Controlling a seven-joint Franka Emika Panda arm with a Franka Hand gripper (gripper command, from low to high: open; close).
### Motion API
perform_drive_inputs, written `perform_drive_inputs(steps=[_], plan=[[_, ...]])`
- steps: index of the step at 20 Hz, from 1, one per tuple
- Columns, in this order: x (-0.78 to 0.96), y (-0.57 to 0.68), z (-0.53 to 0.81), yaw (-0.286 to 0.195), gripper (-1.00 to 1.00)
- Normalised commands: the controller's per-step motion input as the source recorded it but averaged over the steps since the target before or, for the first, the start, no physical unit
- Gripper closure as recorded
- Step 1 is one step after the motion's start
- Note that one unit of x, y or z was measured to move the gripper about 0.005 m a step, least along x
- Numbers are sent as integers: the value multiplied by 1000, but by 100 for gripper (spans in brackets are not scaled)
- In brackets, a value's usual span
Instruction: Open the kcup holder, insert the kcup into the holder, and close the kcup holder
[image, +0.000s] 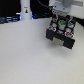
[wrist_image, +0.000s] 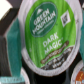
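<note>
Filling the wrist view, kcup (wrist_image: 47, 42) reads "Green Mountain Dark Magic"; gripper jaw state cannot be told.

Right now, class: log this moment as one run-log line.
gripper: over holder, state unclear | kcup: fills wrist view, green lid | kcup holder: open, pods visible | phase: inserting

Arm comes in from 1 o'clock in the exterior view, wrist pointing straight down, gripper (image: 61, 22) low. Finger spacing unreadable from either camera; too blurry.
</note>
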Motion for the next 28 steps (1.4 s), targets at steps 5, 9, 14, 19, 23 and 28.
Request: perform_drive_inputs(steps=[5,9,14,19,23,28], plan=[[68,110,52,45,-100],[114,63,288,65,-100],[178,-28,387,69,-100],[326,-197,437,74,-100],[434,-342,444,79,-100],[637,-453,308,24,-100]])
